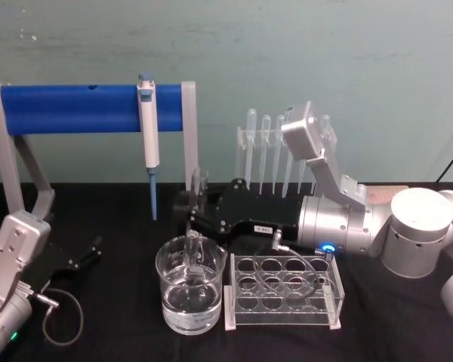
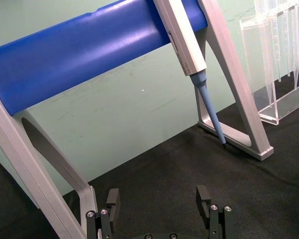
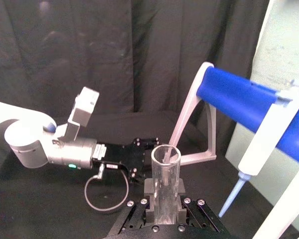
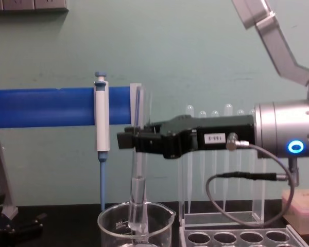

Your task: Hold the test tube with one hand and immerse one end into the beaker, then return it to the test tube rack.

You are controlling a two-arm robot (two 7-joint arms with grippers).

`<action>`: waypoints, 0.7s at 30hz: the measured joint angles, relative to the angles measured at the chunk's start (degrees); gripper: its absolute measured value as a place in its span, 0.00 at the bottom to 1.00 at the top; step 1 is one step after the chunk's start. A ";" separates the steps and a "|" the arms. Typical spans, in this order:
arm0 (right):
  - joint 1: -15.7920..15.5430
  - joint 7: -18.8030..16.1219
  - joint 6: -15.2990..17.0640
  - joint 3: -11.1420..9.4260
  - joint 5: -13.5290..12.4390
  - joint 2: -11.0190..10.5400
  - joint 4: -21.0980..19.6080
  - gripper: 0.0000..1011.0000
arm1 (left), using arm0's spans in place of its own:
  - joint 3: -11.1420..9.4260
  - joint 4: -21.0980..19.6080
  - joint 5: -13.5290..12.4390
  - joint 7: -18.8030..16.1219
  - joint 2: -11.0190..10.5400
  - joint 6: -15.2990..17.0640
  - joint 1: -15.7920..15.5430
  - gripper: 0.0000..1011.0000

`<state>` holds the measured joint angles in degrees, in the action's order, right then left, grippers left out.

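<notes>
Pinching tube [image 4: 138, 203] in upper half with right fingers [image 4: 124, 140]; long axis upright, lower end inside beaker [image 4: 110, 224], not yet dipped. Next: lower into water, lift clear, carry toward 3 o'clock to rack [image 1: 230, 305] just beside beaker. Left fingers [image 2: 112, 201] spread, idle at 9 o'clock, farther off. Dip depth from chest view; rack holes from head view.

Upright clear test tube [image 4: 138, 193], clamped by right tool [image 4: 132, 140], reaches into part-filled beaker [image 4: 109, 226].
</notes>
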<state>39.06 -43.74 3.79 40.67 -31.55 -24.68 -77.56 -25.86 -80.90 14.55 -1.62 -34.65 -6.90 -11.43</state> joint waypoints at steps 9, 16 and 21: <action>-0.67 -0.81 -1.88 0.86 1.51 1.12 3.54 0.22 | 0.00 0.00 0.00 0.00 0.00 0.00 0.00 0.99; -1.10 -1.40 -3.33 1.22 2.44 2.29 5.97 0.22 | 0.00 0.00 0.00 0.00 0.00 0.00 0.00 0.99; -1.98 -1.72 -4.53 1.22 3.25 2.96 7.16 0.22 | 0.00 0.00 0.00 0.00 0.00 0.00 0.00 0.99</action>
<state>37.07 -45.46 -0.75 41.89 -28.30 -21.72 -70.40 -25.86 -80.90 14.55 -1.62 -34.65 -6.90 -11.43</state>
